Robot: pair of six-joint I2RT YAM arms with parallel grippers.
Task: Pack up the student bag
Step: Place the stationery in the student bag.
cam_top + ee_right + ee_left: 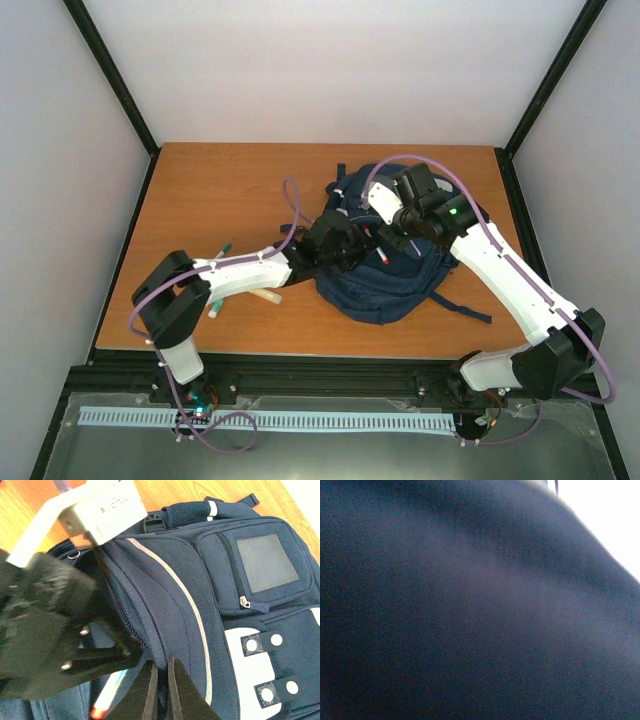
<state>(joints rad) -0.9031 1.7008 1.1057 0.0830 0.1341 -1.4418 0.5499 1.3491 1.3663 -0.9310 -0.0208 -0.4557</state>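
Backpack scene, seen from above and from both wrists.

Student bag [385,290]: navy backpack lying on the table, directly under both pincers, with the main mouth gaping open at their tips.

Right pincer [161,677]: dark fingers pressed together on a thin fold of navy cloth at the zip edge of the mouth.

Left pincer [112,655]: black, just beside the right pincer, at the same zip edge. Impossible to tell whether apart or together.

Left wrist view: only blurred dark blue cloth close against the lens, plus a bright sliver at the upper right corner.

Pen [106,701]: white with a red end, down inside the mouth, between the two pincers and just beside the right one.

In the way: black body of the left pincer, with a white arm casing [100,505] above it, hiding much of the mouth from the right wrist camera.

Bag front: to the right of the right pincer. Zipped pocket with a grey patch [267,562], white patches with round studs [250,665], and a pale stripe curving along the flap.

Table [220,190]: orange-brown wood.

Loose pens: a green-tipped pen [221,250] and a pale stick [266,296], well to the left of the left pincer, beside the left arm.
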